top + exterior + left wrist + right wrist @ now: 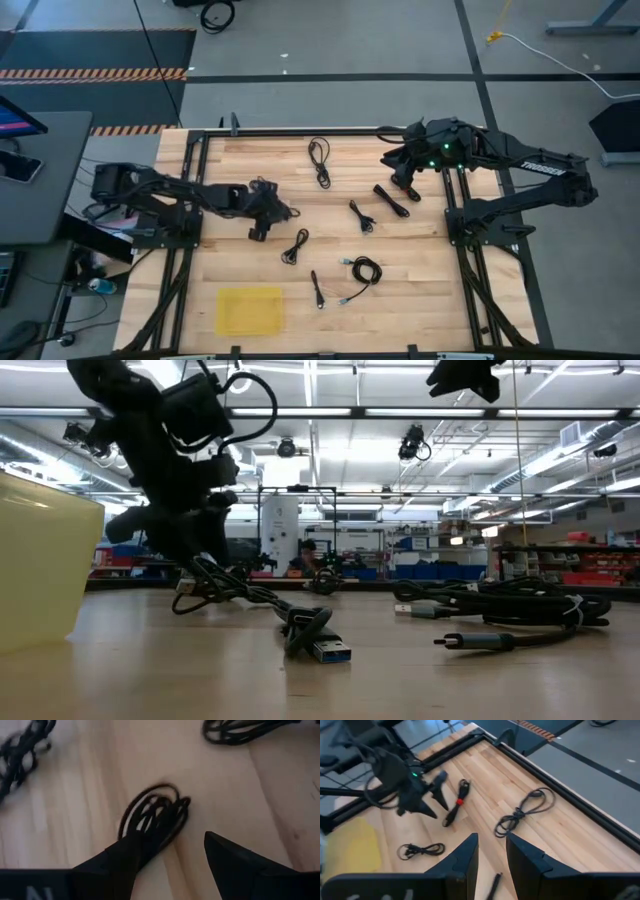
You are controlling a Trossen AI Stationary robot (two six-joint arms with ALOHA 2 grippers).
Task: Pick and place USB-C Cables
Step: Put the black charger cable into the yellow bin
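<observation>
Several short black USB-C cables lie scattered on the wooden table (420, 270). My left gripper (262, 228) is low over the table's left middle, open, beside a small coiled cable (295, 245). In the left wrist view this coil (160, 812) lies just ahead of the open gripper (172, 840), partly behind one finger (125, 857). My right gripper (405, 185) hovers near the far right, above a bundled cable (392, 200); in its wrist view the gripper (491, 842) shows a narrow gap and holds nothing. My left gripper points down at the coiled cable, and one finger (127, 855) covers the coil's near end (145, 832). Whether it touches the cable I cannot tell. The coil lies flat on the table, partly in view through the gap between the fingers.
Other cables lie at the far middle (320, 160), the centre (362, 215) and the near middle (317, 288), (362, 272). A yellow pad (250, 310) sits at the near left, looming at the left of the low view (40, 560). Black frame rails (180, 270) border the table.
</observation>
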